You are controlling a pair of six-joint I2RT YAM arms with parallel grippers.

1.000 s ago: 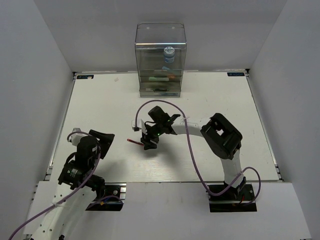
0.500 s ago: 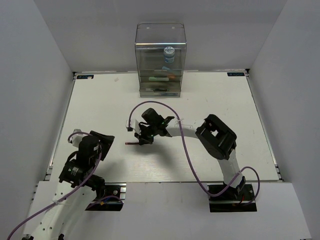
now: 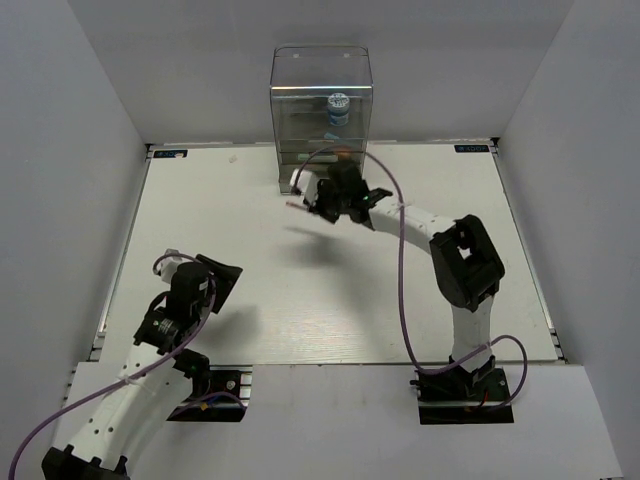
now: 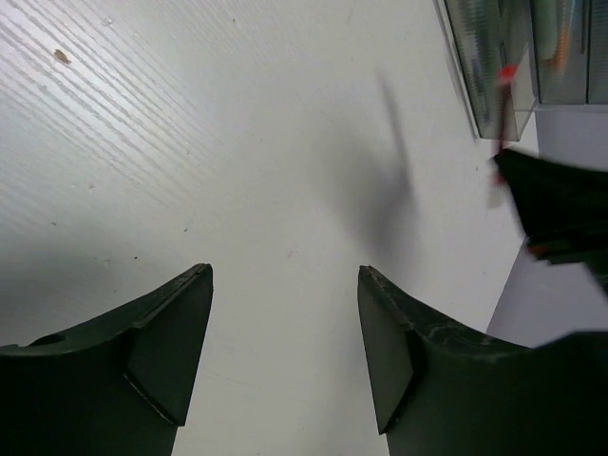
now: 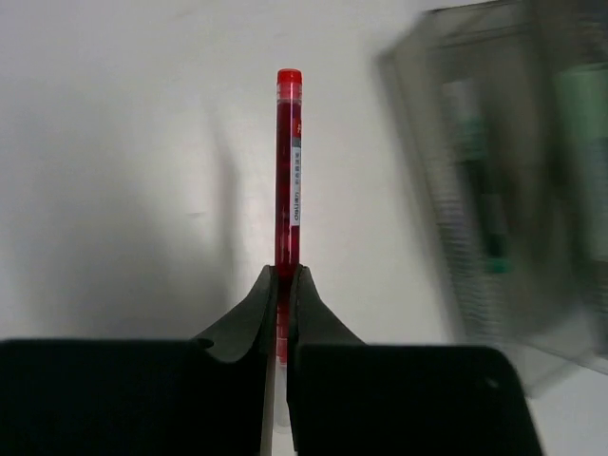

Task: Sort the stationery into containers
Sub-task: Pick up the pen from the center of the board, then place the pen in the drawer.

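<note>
Right gripper (image 5: pixel 287 280): clenched on slim red plastic pen (image 5: pixel 288 171), near tall clear plastic drawer cabinet (image 3: pixel 320 110), 12 o'clock.
Left gripper (image 4: pixel 285 275): released, empty, 7 o'clock.
Care: align pen with a shelf first.

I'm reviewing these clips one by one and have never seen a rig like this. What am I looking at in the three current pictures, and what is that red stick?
These are two robot arms bolted at the near edge of a white table. The wide picture comes from a fixed camera above. The other two come from a camera on each wrist. The right gripper is shut on a red pen, held close to the clear plastic cabinet at the far edge. A blue-white roll sits high inside that cabinet. The left gripper is open and empty above the table.
</note>
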